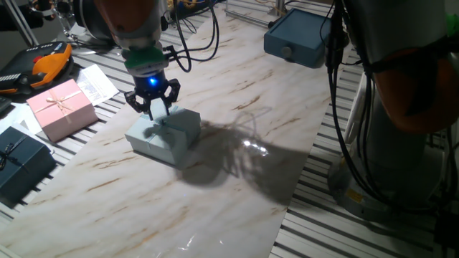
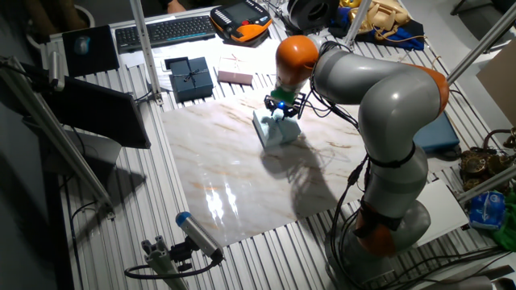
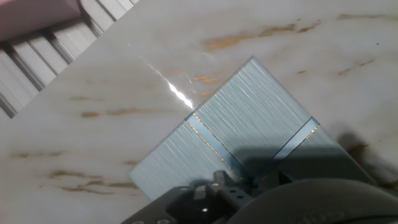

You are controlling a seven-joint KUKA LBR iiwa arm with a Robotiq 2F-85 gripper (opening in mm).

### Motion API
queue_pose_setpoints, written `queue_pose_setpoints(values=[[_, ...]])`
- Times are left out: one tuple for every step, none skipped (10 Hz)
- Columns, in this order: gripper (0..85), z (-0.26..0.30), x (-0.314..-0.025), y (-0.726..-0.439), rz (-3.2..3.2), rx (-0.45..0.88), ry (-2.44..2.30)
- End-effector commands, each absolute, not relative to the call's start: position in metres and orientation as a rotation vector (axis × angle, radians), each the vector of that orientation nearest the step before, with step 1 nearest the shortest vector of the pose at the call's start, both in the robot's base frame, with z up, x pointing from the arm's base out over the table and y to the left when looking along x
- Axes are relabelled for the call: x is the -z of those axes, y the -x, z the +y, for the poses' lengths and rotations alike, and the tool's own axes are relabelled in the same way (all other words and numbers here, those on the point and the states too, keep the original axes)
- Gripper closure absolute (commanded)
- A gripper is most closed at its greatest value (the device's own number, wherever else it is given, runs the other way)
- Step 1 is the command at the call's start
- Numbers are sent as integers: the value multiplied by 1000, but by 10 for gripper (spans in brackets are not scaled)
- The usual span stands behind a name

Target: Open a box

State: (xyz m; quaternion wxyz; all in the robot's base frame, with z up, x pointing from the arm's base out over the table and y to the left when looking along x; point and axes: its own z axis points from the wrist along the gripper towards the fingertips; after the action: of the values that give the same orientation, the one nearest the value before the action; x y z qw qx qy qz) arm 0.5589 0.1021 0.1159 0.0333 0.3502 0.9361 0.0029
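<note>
Gripper (image 1: 152,107) down on pale blue box (image 1: 166,136), fingers spread around lid top; grip unconfirmed, I cannot tell. Lid looks on. Lift-off remains.

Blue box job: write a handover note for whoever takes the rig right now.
Gripper: low over the blue box, fingers at its top; whether it has closed on the lid cannot be told.
Blue box: on the marble board, near the middle. The hand view shows its ribbon crossing the top.
Others: pink box and dark box sit off the board, on the slatted table, untouched.
Done: arm brought down onto the box.
Left: make sure of the grip, lift the lid off, set it aside.
</note>
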Motion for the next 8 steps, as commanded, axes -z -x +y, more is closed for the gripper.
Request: queue_pose_setpoints(values=[[340,103,-113,-558,2874,-9,-1079],[340,103,-108,-557,2867,-1,-1076],[340,103,-106,-555,2866,-4,-1078],[340,103,-106,-554,2864,-2,-1080],[340,103,-106,-553,2864,1,-1079],[340,101,-105,-552,2866,1,-1075],[340,101,-104,-550,2866,-1,-1075],[340,101,-103,-549,2866,1,-1075]])
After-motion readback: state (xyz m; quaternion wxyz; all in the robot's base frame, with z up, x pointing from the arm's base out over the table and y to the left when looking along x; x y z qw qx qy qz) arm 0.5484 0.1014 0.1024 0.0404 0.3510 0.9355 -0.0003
